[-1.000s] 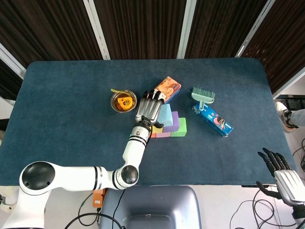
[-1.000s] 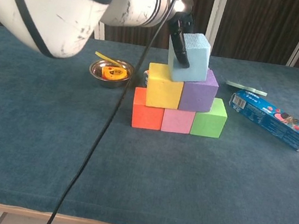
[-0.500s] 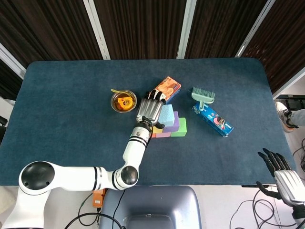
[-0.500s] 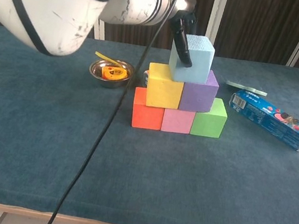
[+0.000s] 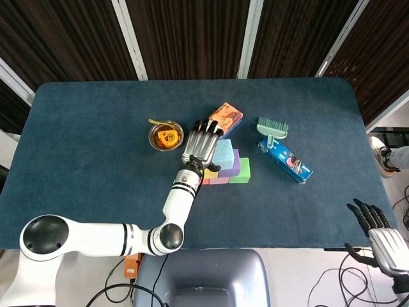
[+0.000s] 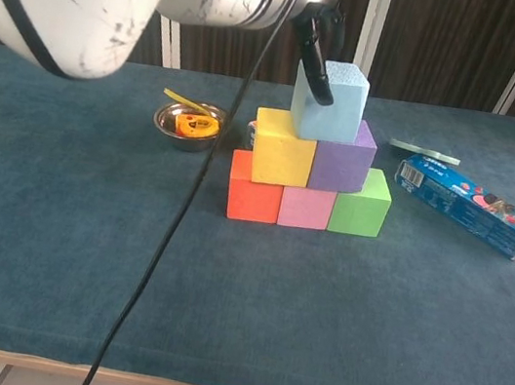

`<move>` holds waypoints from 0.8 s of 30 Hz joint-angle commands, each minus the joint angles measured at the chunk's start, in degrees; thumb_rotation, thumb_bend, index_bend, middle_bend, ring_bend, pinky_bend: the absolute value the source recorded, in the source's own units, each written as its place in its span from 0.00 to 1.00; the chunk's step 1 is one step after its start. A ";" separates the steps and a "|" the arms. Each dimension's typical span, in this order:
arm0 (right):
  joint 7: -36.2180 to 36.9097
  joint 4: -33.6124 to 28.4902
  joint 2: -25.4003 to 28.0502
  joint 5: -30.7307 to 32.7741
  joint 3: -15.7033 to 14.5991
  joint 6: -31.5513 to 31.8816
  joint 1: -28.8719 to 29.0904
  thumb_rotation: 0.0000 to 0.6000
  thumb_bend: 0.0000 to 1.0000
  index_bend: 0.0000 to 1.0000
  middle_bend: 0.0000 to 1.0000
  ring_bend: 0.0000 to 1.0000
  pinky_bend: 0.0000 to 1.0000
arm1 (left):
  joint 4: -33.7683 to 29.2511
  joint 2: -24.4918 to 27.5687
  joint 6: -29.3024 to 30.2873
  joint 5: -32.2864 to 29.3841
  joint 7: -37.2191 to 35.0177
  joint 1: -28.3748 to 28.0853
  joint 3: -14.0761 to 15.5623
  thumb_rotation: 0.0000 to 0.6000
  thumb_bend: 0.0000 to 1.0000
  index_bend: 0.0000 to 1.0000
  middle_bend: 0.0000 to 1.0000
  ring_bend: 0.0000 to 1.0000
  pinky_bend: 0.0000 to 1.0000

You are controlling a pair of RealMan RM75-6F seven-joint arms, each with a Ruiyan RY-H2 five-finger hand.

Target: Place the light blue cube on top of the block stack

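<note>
The light blue cube [image 5: 222, 152] [image 6: 330, 101] stands upright on the block stack, resting across the yellow block [image 6: 283, 147] and the purple block [image 6: 345, 156]. Under these lie a red block [image 6: 253, 189], a pink block [image 6: 305, 207] and a green block [image 6: 361, 203] [image 5: 241, 171]. My left hand [image 5: 200, 146] is at the cube's left side and is letting go of it, with a dark finger [image 6: 317, 59] lying across the cube's left front face. My right hand [image 5: 377, 236] hangs off the table's near right corner, fingers apart and holding nothing.
A metal bowl [image 5: 166, 135] [image 6: 190, 122] with a yellow item sits left of the stack. An orange box [image 5: 225, 118] lies just behind the stack. A green brush [image 5: 271, 130] and a blue cookie box [image 5: 285, 161] [image 6: 471, 206] lie to the right.
The left hand has tipped the light blue cube from a tilt to upright and set it down level on the yellow and purple blocks. The right hand has not moved.
</note>
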 commanded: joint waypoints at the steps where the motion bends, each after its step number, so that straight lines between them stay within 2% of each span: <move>1: 0.09 0.08 0.02 0.09 0.06 0.18 -0.11 1.00 0.24 0.00 0.00 0.00 0.00 | -8.60 5.15 3.46 4.02 -0.34 2.07 0.23 0.86 0.04 0.15 0.09 0.01 0.11; 4: 0.04 0.21 0.03 -0.16 0.00 0.79 -0.43 1.00 0.24 0.00 0.00 0.00 0.00 | -21.73 12.68 6.90 12.37 -2.60 7.43 2.86 0.86 0.04 0.03 0.06 0.00 0.11; 7: -0.57 0.13 -0.08 -0.40 -0.05 1.51 -0.85 1.00 0.24 0.00 0.00 0.00 0.00 | -37.41 22.75 10.76 24.99 -7.22 17.13 8.81 0.87 0.04 0.00 0.02 0.00 0.11; 9: -1.26 -0.02 -0.22 -0.42 -0.03 1.95 -1.15 1.00 0.24 0.00 0.00 0.00 0.00 | -45.19 29.92 14.25 38.09 -10.32 26.23 17.17 0.90 0.04 0.00 0.00 0.00 0.11; 10: -1.66 -0.18 -0.33 -0.39 0.05 2.17 -1.27 1.00 0.24 0.00 0.00 0.00 0.00 | -46.52 32.86 16.75 48.27 -12.86 32.29 23.38 0.92 0.04 0.00 0.00 0.00 0.11; 11: -2.04 -0.24 -0.44 -0.33 0.10 2.28 -1.35 1.00 0.24 0.00 0.00 0.00 0.00 | -45.45 34.43 18.73 56.74 -15.18 37.11 28.67 0.95 0.04 0.00 0.00 0.00 0.10; 13: -3.15 -0.39 -0.78 -0.14 0.26 2.39 -1.46 1.00 0.24 0.00 0.00 0.00 0.00 | -38.58 35.42 24.55 71.95 -21.63 47.08 38.42 0.99 0.04 0.00 0.00 0.00 0.10; 14: -4.00 -0.48 -1.11 0.03 0.36 2.38 -1.52 1.00 0.24 0.00 0.00 0.00 0.00 | -32.55 34.70 29.16 77.77 -26.61 53.28 42.99 1.00 0.04 0.00 0.00 0.00 0.09; 15: -4.73 -0.58 -1.38 0.16 0.46 2.33 -1.53 1.00 0.24 0.00 0.00 0.00 0.00 | -28.10 33.57 32.37 79.92 -30.48 57.46 45.18 1.00 0.04 0.00 0.00 0.00 0.09; 17: -6.70 -0.83 -2.05 0.85 0.84 1.88 -1.40 1.00 0.24 0.00 0.00 0.00 0.00 | -17.84 29.85 38.79 82.19 -40.02 65.52 47.30 1.00 0.04 0.00 0.00 0.00 0.08; 20: -9.50 -1.52 -3.08 2.87 1.87 0.89 -1.01 1.00 0.24 0.00 0.00 0.00 0.00 | -4.51 23.70 44.45 81.46 -52.25 73.73 46.47 1.00 0.04 0.00 0.00 0.00 0.07; 22: -11.72 -2.17 -3.86 4.10 2.50 0.03 -0.59 1.00 0.24 0.00 0.00 0.00 0.00 | 1.31 21.78 43.28 80.07 -57.78 76.36 46.22 1.00 0.04 0.00 0.00 0.00 0.06; 24: -13.88 -2.40 -4.48 4.60 2.76 -0.73 -0.18 1.00 0.24 0.00 0.00 0.00 0.00 | 3.15 22.21 41.75 81.13 -60.97 76.71 46.40 1.00 0.04 0.00 0.00 0.00 0.06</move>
